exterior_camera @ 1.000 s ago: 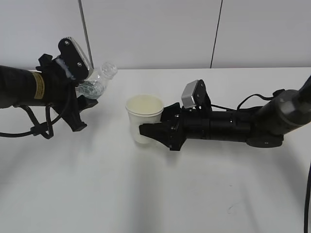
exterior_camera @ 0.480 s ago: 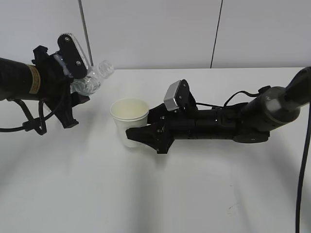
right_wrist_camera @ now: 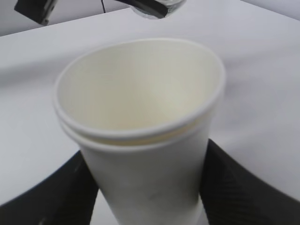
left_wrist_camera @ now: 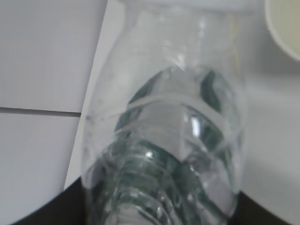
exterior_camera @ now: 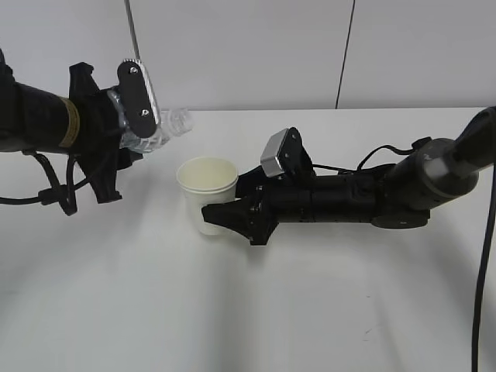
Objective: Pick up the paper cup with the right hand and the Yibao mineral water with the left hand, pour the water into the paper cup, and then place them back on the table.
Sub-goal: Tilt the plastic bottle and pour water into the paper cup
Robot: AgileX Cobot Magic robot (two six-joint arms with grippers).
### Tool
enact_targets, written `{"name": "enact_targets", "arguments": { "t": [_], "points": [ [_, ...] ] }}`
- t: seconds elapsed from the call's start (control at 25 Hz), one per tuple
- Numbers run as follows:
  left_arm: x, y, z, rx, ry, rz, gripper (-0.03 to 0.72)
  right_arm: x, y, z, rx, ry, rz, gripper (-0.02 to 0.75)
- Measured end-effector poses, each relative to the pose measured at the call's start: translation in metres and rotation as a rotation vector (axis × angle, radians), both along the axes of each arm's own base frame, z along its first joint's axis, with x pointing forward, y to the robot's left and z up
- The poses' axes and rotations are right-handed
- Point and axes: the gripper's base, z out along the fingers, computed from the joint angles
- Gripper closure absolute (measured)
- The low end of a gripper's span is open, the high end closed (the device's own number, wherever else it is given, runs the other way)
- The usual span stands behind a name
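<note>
Clear bottle is clamped by left fingers, cup by right fingers; water may be spilled on the table if tilted short of the rim.

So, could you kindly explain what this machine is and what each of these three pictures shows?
It is a robot with two black arms, each ending in a two-finger gripper. The wide picture looks across a white table. The left gripper holds a clear water bottle, tilted, neck pointing toward the cup. The right gripper clasps a paper cup. The other two pictures come from cameras on the wrists: one looks along the bottle, the other into the seemingly empty cup.
</note>
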Motion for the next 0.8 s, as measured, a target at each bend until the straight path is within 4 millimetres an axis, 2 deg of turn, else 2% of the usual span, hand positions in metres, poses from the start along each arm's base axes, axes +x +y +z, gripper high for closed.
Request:
{"name": "enact_targets", "arguments": {
  "t": [0.32, 0.8],
  "points": [
    [-0.0030, -0.0075, 0.0021, 0.128, -0.033, -0.028, 0.356, 0.0003, -0.0002, -0.0002, -0.001, 0.006, -0.005, 0.249],
    [-0.0031, -0.0067, 0.0029, 0.228, -0.063, -0.043, 0.371, 0.0010, -0.0009, -0.0016, -0.012, 0.019, -0.018, 0.250]
  ]
}}
